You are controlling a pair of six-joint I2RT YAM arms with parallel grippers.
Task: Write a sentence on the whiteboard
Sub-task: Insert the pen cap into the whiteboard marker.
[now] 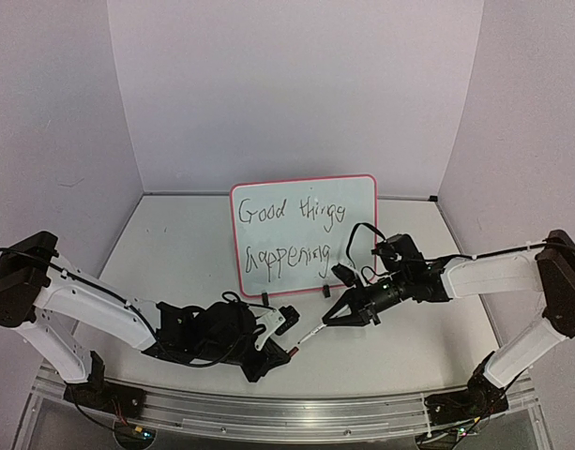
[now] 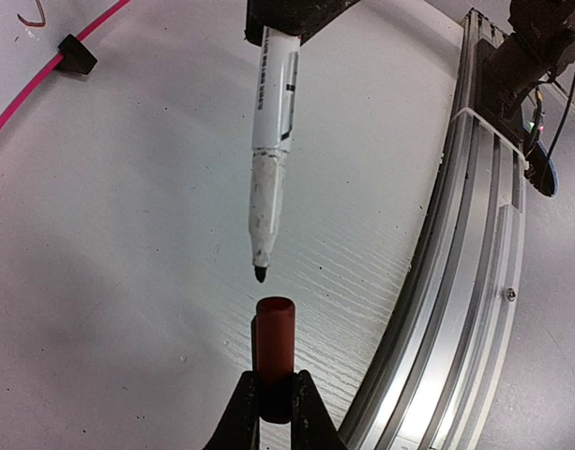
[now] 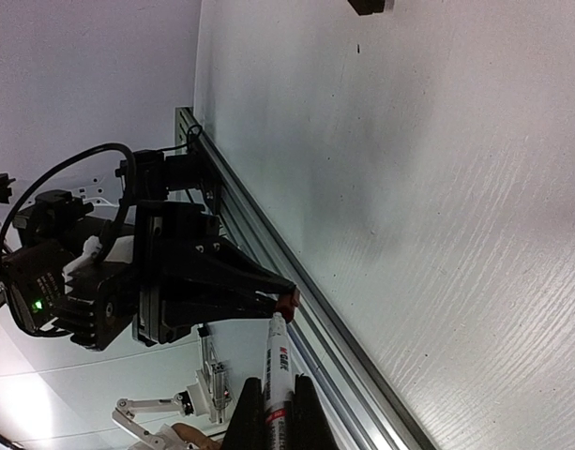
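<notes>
Worktop: white, flat, boxed by pale walls at back and both sides. Bare surface left, right and in front of board, so room to move is fair. Alu rail runs along near edge.

Whiteboard: pink-red frame, stands upright at centre, well forward of back wall, face twd arms. Black foot at its lower edge, close to the grippers.

Left gripper: low over front-centre of worktop, near rail, closed on cap. Little slack on rail side, open surface on board side.

Right gripper: in front of board's lower right corner, clamped on marker, reaching twd left gripper.

Marker: white barrel, black tip bare, aimed at cap mouth, just apart from it, roughly in line.

Sentence: black, two lines, reads approx "Good things / happening", fills most of board. Writing looks done.

Cap: red, open end twd tip, not yet on marker. Left to do, prob.: seat tip in cap. Small target, so any misalignment could push cap askew in its grip.
</notes>
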